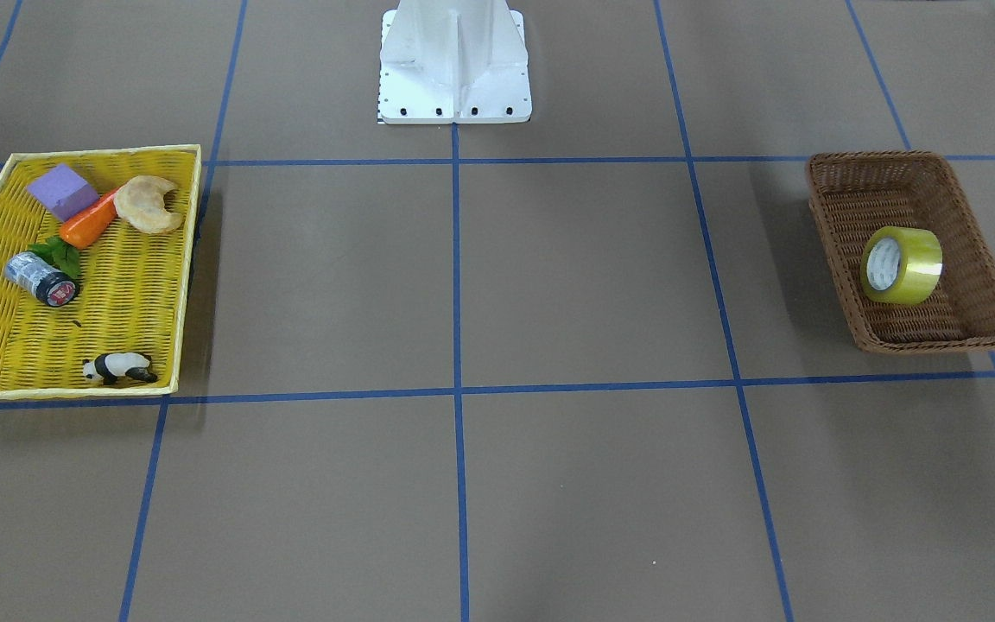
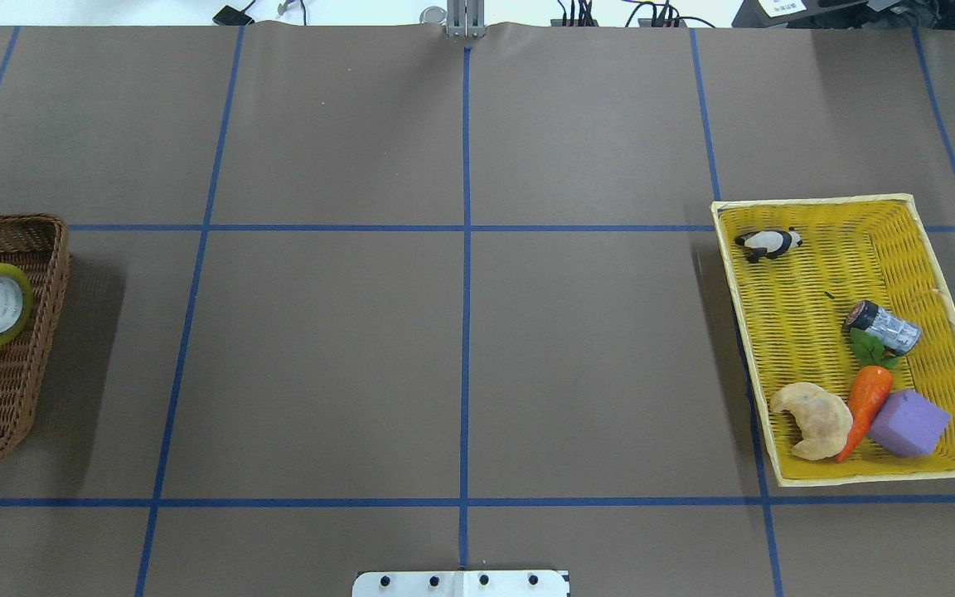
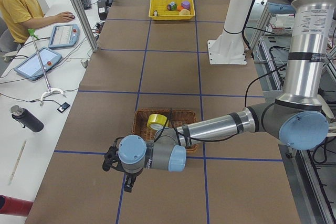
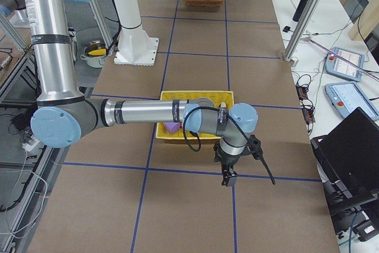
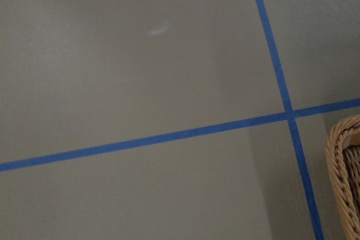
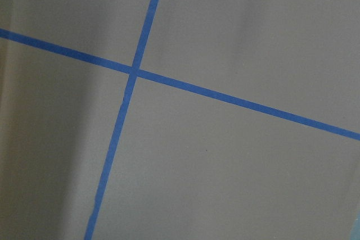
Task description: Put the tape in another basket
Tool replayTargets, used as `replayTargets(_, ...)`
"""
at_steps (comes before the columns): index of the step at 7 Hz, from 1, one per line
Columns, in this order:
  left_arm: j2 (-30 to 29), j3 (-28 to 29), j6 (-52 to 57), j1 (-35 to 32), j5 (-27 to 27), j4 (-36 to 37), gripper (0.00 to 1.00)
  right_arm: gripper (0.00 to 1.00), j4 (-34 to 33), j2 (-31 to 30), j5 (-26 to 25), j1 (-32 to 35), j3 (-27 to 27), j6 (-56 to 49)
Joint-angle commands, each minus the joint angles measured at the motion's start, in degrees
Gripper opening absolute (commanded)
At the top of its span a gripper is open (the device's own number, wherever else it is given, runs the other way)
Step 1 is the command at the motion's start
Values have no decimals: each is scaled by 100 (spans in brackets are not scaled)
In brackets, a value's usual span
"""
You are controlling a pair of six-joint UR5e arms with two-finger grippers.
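- Resting on edge in the brown basket (image 1: 977, 250), the tape (image 1: 901, 265) could roll out of a loose grasp.
- Left gripper (image 3: 127, 182), right gripper (image 4: 227, 177): cannot tell if apart or together; the sloping basket wall may snag the approach.

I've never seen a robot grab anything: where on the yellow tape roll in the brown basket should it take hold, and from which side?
Probably from straight above, pinching the top of the yellow packing tape roll across its flat faces. It stands on its rim, core sideways, and the brown wicker basket walls it in.
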Motion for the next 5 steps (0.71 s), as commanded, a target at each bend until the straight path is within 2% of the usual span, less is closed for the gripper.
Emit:
replayTargets(1,90,-524,-14,79,131,748,99,100,9,-20,262,0,-113,-9)
replayTargets(2,98,-1118,-14,106,602,1597,98,100,0,-28,262,0,-113,-9)
replayTargets(3,98,-1655,30,123,825,2345,99,100,0,-28,262,0,-122,-9)
replayTargets(5,125,-1783,39,124,739,2318,99,100,9,-28,280,0,-113,-9)
